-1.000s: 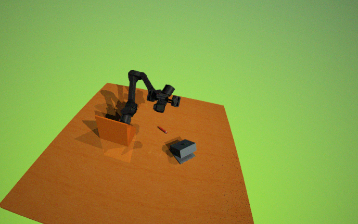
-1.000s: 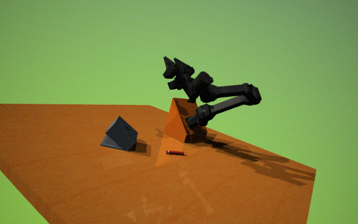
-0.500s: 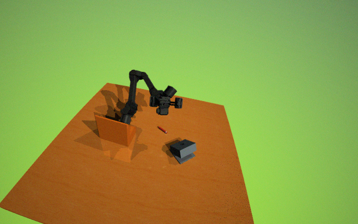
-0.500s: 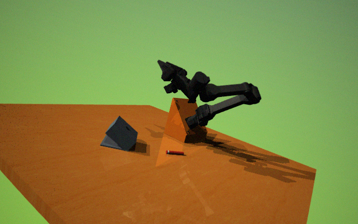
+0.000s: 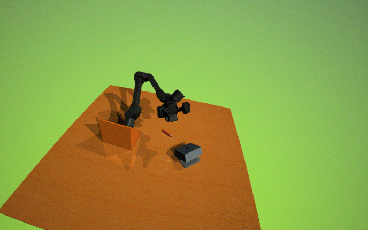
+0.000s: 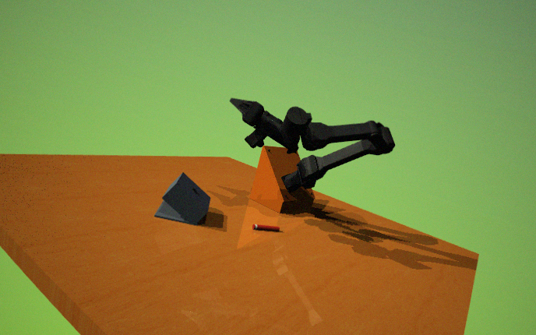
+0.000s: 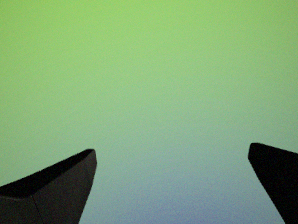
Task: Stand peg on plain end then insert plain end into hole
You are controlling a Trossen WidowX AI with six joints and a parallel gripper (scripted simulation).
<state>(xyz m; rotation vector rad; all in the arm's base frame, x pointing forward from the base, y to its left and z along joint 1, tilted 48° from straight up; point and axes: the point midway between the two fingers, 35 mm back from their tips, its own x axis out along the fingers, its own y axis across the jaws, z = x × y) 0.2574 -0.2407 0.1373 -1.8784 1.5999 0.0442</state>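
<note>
A red peg (image 5: 167, 132) (image 6: 268, 227) lies on its side on the table. Its white band (image 6: 255, 227) is at the end nearer the grey panel. The dark blue-grey sloped panel (image 5: 181, 150) (image 6: 185, 202) stands on a flat foot, with a dark hole (image 5: 188, 148) (image 6: 195, 191) in its tilted upper face. My gripper (image 5: 173, 109) (image 6: 231, 100) (image 7: 175, 155) is open and empty, raised high above the table and pointing outward and upward. The wrist view shows only the two spread fingertips against the background; peg and panel are out of that view.
An orange wedge-shaped block (image 5: 115, 135) (image 6: 265, 181) stands on the wooden table (image 5: 151, 194) (image 6: 136, 266) close beside the arm's base, to one side of the peg and panel. It is taller than the panel. Shadows of the arm fall around the base.
</note>
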